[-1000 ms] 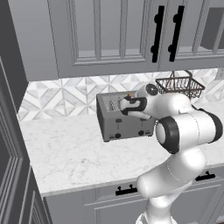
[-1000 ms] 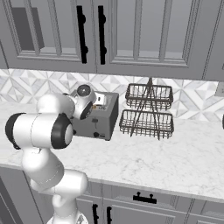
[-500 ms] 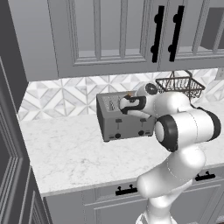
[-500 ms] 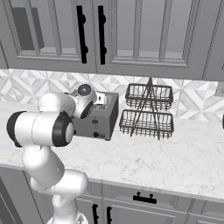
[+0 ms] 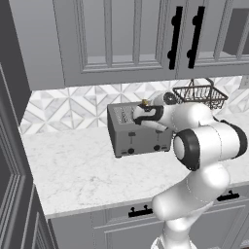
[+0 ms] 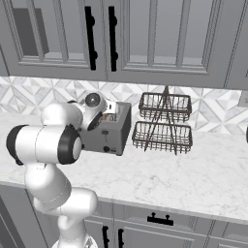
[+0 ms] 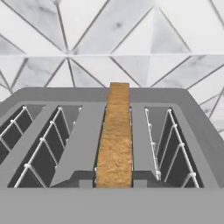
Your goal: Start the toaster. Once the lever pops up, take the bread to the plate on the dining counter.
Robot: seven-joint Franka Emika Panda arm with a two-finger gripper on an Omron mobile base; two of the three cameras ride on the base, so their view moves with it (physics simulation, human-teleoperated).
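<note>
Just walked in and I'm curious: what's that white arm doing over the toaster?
The arm has reached over the grey toaster on the marble worktop, its pincer right above the slots. A slice of bread stands upright in one of the middle slots, its crust poking up, and the pincer appears to have closed on it. The bread is not yet lifted out. A wire rack stands beside the toaster.

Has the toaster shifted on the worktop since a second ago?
No. In the left base view the toaster sits at the same spot against the diamond-tiled backsplash and to the left of the wire basket as before.
</note>
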